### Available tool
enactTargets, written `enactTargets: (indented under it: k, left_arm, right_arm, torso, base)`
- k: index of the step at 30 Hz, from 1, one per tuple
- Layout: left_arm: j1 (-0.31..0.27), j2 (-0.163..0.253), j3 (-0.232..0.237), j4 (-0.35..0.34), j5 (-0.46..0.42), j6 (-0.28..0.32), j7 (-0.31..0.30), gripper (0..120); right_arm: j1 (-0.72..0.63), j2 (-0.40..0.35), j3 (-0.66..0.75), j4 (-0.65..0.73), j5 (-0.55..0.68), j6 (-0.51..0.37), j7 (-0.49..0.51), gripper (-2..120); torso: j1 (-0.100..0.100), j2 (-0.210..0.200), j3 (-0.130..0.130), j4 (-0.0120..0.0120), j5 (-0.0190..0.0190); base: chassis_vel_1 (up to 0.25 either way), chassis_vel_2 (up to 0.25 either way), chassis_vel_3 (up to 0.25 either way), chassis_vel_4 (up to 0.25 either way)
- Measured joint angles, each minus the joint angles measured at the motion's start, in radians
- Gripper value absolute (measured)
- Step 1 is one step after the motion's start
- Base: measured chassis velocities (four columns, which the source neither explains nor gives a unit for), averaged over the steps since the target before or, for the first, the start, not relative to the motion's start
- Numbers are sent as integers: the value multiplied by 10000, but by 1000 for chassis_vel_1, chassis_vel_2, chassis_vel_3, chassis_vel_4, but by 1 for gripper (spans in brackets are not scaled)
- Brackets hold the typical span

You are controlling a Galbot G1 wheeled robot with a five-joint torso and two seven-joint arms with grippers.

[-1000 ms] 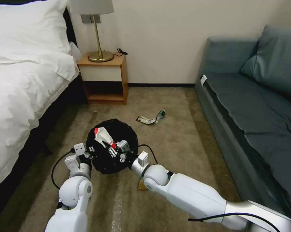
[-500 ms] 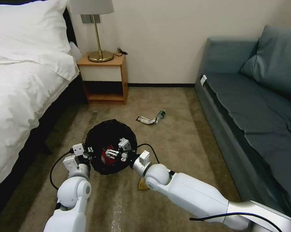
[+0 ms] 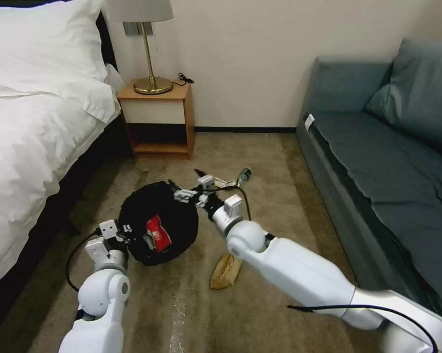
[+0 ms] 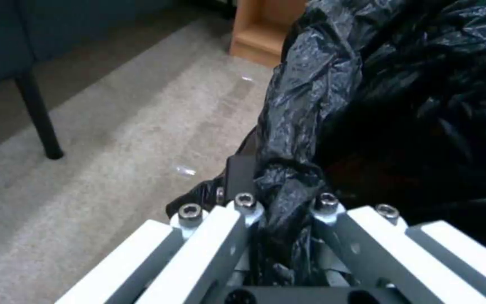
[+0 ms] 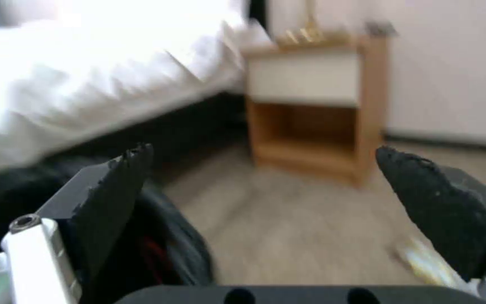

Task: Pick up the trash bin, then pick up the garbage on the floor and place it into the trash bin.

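The right end effector (image 3: 197, 185), open and empty, is up over the trash bin's far right edge, while the left end effector (image 3: 124, 233) grips the trash bin (image 3: 157, 223) rim.

Open carpet (image 3: 275, 220) is left between the bed (image 3: 30, 147) and the sofa (image 3: 378, 171), walled at the far end by the nightstand (image 3: 157, 117). The middle is taken up by the trash bin (image 3: 157, 225), clamped at its rim by the left claw (image 3: 128, 235); a brown paper bag (image 3: 226, 269) lies beside it. The right claw (image 3: 186, 184), jaws spread, is held over the bin's far edge.
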State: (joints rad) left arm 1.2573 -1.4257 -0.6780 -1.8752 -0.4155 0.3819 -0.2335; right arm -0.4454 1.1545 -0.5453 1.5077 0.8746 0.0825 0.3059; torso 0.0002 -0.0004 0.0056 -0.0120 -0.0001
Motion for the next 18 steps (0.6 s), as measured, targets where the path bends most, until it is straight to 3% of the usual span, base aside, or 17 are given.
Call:
enactTargets:
  k: [5, 14, 18]
  left_arm:
    - [-7, 144, -36, -21, -110, 34, 34, 3]
    - [177, 226, -17, -46, -194, -12, 207, 3]
    - [193, 284, -4, -45, -202, -22, 210, 3]
  right_arm:
    - [-41, -339, -299, -14, 1519, -811, 792, 100]
    - [-702, -843, -612, -522, 2331, -1660, 1273, 100]
    - [-1005, -801, -638, -715, 2325, -1644, 1253, 100]
  torso:
    - [0, 0, 0, 0, 1]
    - [0, 0, 0, -1, -1]
    - [0, 0, -1, -1, 0]
  base:
    - [0, 0, 0, 0]
    - [0, 0, 0, 0]
    - [0, 0, 0, 0]
